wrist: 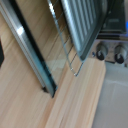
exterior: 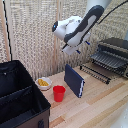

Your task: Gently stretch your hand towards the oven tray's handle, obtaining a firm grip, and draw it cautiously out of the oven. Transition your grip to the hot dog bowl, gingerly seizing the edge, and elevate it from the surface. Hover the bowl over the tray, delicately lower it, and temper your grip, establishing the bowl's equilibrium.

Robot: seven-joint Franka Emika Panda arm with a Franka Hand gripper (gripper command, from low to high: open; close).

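The oven [exterior: 116,48] stands on the wooden table at the exterior view's right. The slatted dark grey oven tray [exterior: 106,60] sticks out of its front. In the wrist view the oven tray [wrist: 82,22] shows close up and blurred, beside the oven's knobs [wrist: 102,50]. The hot dog bowl [exterior: 44,82], white with yellow food, sits on the table beside the black case. My gripper [exterior: 65,49] hangs in the air between bowl and oven, above a blue book, touching nothing. Its fingers are wide open.
A red cup [exterior: 59,93] stands near the bowl. A blue book [exterior: 75,80] stands upright mid-table. The oven's open glass door [exterior: 95,72] lies in front of the oven, seen also as a long dark bar [wrist: 30,50]. A big black case [exterior: 20,97] fills the exterior view's left.
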